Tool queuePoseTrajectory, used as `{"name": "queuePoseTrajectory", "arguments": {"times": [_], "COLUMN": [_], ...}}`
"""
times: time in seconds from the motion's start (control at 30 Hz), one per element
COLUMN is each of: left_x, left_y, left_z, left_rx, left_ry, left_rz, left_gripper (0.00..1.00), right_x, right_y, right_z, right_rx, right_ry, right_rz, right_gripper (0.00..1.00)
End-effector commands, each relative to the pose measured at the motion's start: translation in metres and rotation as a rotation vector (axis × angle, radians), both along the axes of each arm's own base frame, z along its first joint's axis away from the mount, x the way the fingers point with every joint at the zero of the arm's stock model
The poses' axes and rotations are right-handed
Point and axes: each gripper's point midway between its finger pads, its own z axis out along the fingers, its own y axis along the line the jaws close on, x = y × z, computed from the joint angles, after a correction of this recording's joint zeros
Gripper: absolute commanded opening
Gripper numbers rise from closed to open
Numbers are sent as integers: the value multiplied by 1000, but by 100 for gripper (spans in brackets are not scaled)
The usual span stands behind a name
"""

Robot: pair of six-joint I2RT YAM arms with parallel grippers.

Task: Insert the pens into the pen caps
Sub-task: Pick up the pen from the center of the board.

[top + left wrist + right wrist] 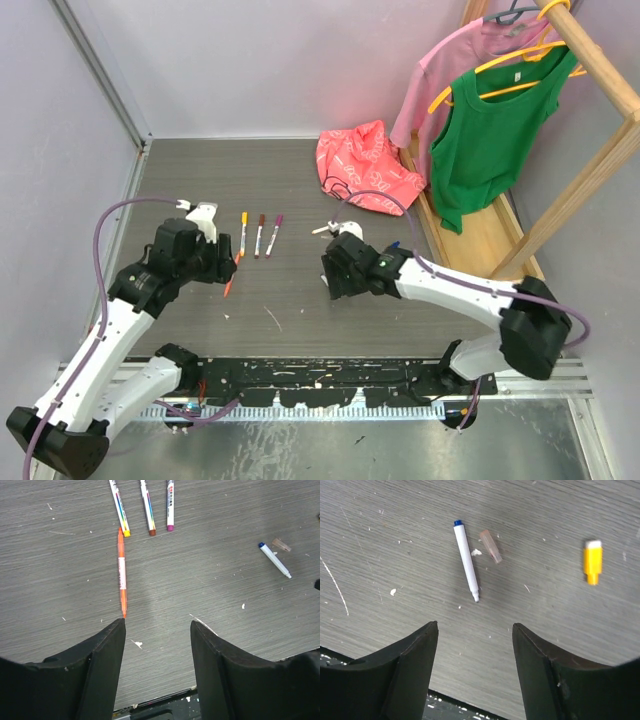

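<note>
Risk: the blue pen lies on the surface ahead of your right end effector (wide, empty), clear cap beside it; a skewed pinch could roll both away. Your left end effector, also wide, faces the orange pen.

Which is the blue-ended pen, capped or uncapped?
Uncapped: the blue-ended pen lies flat, its nib bare, a translucent cap loose beside it.

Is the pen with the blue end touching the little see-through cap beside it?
Apart. The right wrist view shows bare table between the pen with the blue end and the see-through cap, all along their sides.
</note>
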Motion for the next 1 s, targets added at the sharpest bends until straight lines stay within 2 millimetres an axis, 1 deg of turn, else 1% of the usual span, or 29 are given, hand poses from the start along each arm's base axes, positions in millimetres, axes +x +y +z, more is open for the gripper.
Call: {"name": "queuePoseTrajectory", "arguments": {"times": [0.0,0.2,0.3,0.43,0.77,0.97], "left_x": [11,11,11,11,13,13], "left_y": [-3,-2,-3,-4,-1,-1], "left_z": [13,15,14,13,12,11], "left_rx": [-29,-26,-27,-26,-13,-11], "left_ry": [-73,-86,-84,-77,-79,-74], "left_rz": [5,8,-2,-7,6,7], "left_gripper": [56,57,57,57,57,57], "right_x": [13,18,20,24,32,33], "right_y": [35,45,44,40,37,38], "right_z": [4,-26,-38,-50,-68,-74], "right_rx": [59,28,5,-29,-95,-114], "right_ry": [18,82,98,104,114,129], "right_rz": [154,198,198,196,219,238], "right_gripper": [65,58,54,51,43,34]}}
